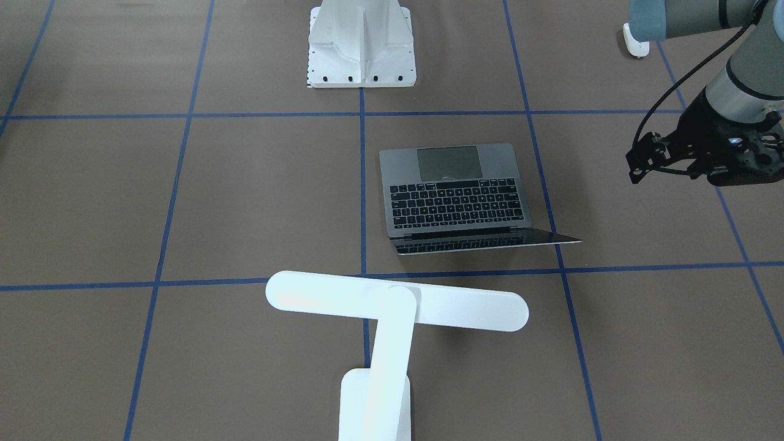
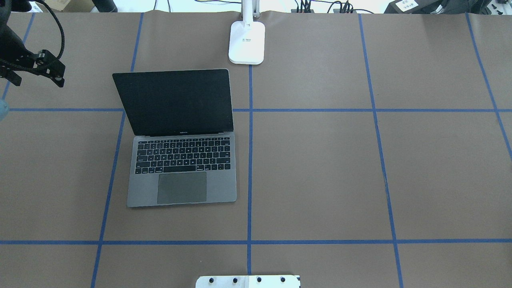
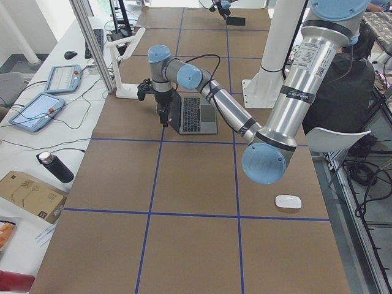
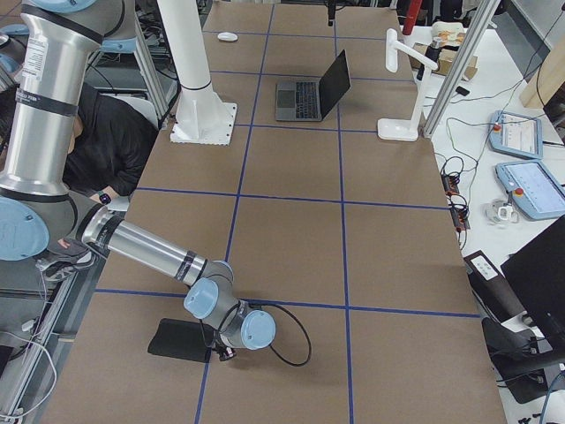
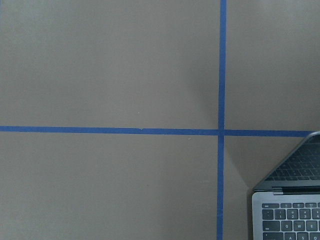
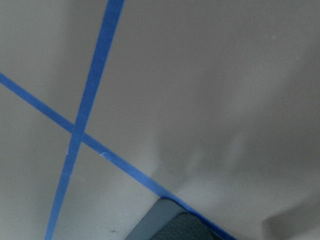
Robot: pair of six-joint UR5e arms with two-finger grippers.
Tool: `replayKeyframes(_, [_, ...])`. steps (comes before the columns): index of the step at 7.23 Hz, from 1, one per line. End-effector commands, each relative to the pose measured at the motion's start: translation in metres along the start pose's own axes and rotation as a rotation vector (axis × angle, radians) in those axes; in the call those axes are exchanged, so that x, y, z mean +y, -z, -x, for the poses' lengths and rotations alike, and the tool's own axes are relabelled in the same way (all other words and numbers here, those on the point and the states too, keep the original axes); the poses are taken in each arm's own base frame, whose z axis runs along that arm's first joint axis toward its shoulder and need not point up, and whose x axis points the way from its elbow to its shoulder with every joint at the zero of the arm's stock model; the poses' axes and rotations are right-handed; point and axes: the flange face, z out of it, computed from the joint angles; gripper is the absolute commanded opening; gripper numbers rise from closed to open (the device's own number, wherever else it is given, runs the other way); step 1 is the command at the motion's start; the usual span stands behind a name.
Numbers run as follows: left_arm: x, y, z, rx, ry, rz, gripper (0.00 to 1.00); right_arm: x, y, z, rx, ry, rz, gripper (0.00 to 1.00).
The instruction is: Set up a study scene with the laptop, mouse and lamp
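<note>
The laptop (image 2: 182, 168) stands open left of the table's middle, its dark screen upright; it also shows in the front view (image 1: 456, 190). The lamp (image 1: 398, 303) stands at the far edge, its base (image 2: 247, 42) just beyond the laptop. The mouse (image 3: 288, 201) lies at the robot's left end of the table, near the robot's edge. My left gripper (image 3: 162, 117) hangs above the table beside the laptop's screen, on its left; it is open. My right gripper (image 4: 221, 349) is low beside a black pad, and I cannot tell its state.
A white ribbed pedestal (image 1: 361, 46) is bolted at the robot's edge, mid-table. A flat black square pad (image 4: 181, 340) lies at the robot's right end; its corner shows in the right wrist view (image 6: 165, 222). A seated person (image 3: 343, 79) is behind the robot.
</note>
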Motion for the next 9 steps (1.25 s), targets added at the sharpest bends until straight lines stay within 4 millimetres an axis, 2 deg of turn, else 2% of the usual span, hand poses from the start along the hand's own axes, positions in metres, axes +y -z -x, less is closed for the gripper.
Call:
replayKeyframes(1, [0.0010,-0.0009,0.0015,-0.002,0.003,0.001,1.00,0.0049,-0.0032,-0.0014,-0.004,-0.003,0.012,0.99])
replayKeyframes(5, [0.0007,-0.0014,0.0005,-0.002,0.004,0.002,1.00,0.0043,-0.0033,-0.0018,-0.002,-0.002,0.016,0.99])
replayKeyframes(8, [0.0010,-0.0008,0.0002,-0.001,0.003,0.001,1.00,0.0111,-0.0108,-0.0083,-0.015,-0.021,0.025,0.99])
replayKeyframes(9, [0.0010,-0.0008,0.0002,-0.001,0.003,0.001,1.00,0.0112,-0.0115,-0.0097,-0.017,-0.026,0.026,0.94])
